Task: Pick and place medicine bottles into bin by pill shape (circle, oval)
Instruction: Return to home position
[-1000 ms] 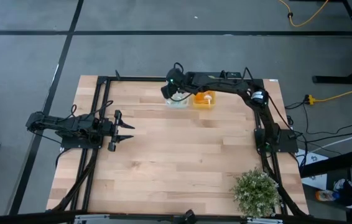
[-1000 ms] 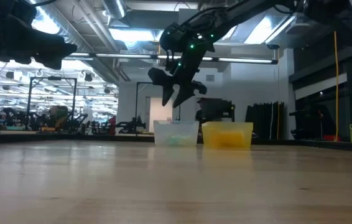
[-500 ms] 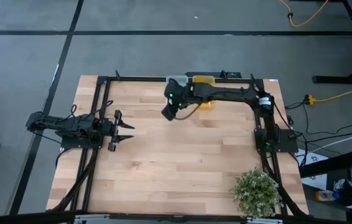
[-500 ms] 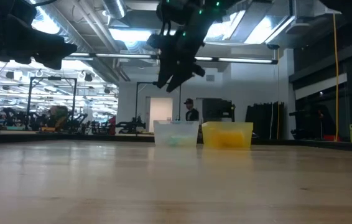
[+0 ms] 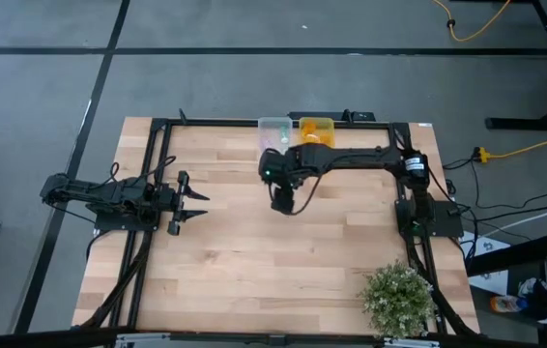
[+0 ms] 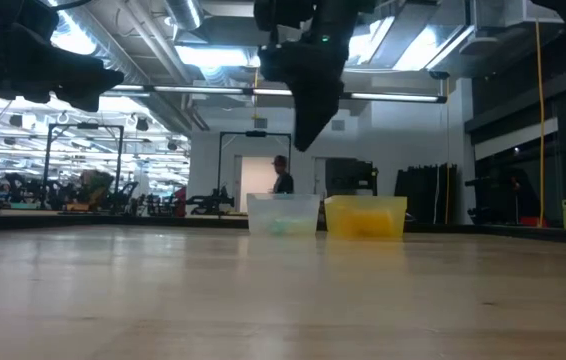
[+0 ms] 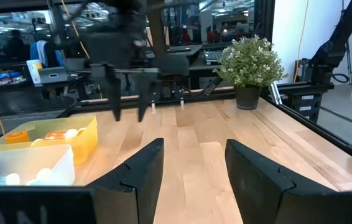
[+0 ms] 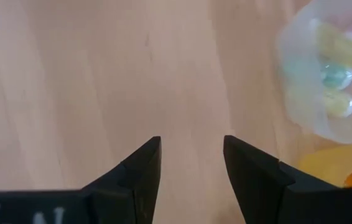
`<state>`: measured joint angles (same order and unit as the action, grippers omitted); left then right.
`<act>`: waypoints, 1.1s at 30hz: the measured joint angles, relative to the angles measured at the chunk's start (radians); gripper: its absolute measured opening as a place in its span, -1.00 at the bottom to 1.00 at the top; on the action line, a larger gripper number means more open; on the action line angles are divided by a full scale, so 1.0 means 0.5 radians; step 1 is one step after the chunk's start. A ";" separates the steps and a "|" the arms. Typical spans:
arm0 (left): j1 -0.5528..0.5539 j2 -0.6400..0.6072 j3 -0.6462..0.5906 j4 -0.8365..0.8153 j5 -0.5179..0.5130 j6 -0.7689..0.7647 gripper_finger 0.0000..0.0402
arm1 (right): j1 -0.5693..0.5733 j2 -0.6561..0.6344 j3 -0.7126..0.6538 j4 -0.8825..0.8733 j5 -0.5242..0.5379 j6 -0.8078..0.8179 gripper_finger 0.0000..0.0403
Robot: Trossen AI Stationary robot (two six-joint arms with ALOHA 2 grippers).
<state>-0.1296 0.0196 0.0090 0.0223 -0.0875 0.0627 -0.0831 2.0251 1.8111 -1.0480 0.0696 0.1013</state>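
Right gripper (image 5: pixel 283 201) hangs just below the bins at top centre, claw spread, empty. Medicine bottles (image 8: pixel 333 73) sit in clear bin (image 5: pixel 274 130) and orange bin (image 5: pixel 316 128). Looks like the homing step: next, fold the arm toward the right edge. Left gripper (image 5: pixel 196 206) parked at left, spread.

"Where is the bench (image 5: pixel 254 271) open?"

"Its middle and near side lie bare, between the left claw (image 5: pixel 196 207) at the left edge and the potted plant (image 5: pixel 399 298) at the near right corner."

"And the far edge?"

"The clear bin (image 5: pixel 273 128) and the yellow bin (image 5: pixel 317 128) stand there side by side. The right arm (image 5: pixel 351 155) stretches just in front of them, with the right claw (image 5: pixel 284 204) raised over the boards."
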 joint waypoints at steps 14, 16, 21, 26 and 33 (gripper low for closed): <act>-0.001 0.000 0.000 0.000 0.000 -0.001 -0.18 | 0.182 -0.063 -0.008 -0.633 0.066 -0.103 -0.13; -0.001 0.000 0.000 0.000 0.000 -0.001 -0.18 | 0.224 -0.125 -0.065 -0.571 0.106 -0.104 -0.13; 0.000 0.000 0.000 0.000 0.000 -0.001 -0.18 | 0.332 -0.442 -0.522 -0.195 0.135 -0.109 -0.13; 0.000 0.000 0.000 0.000 0.000 -0.001 -0.18 | 0.409 -0.925 -1.167 0.335 0.130 -0.027 -0.13; 0.000 0.000 0.000 0.000 0.000 0.000 -0.18 | 0.497 -1.698 -1.935 1.114 0.140 0.159 -0.13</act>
<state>-0.1296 0.0196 0.0090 0.0223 -0.0875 0.0625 0.1652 1.1760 0.8438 -0.4911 0.1398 0.1806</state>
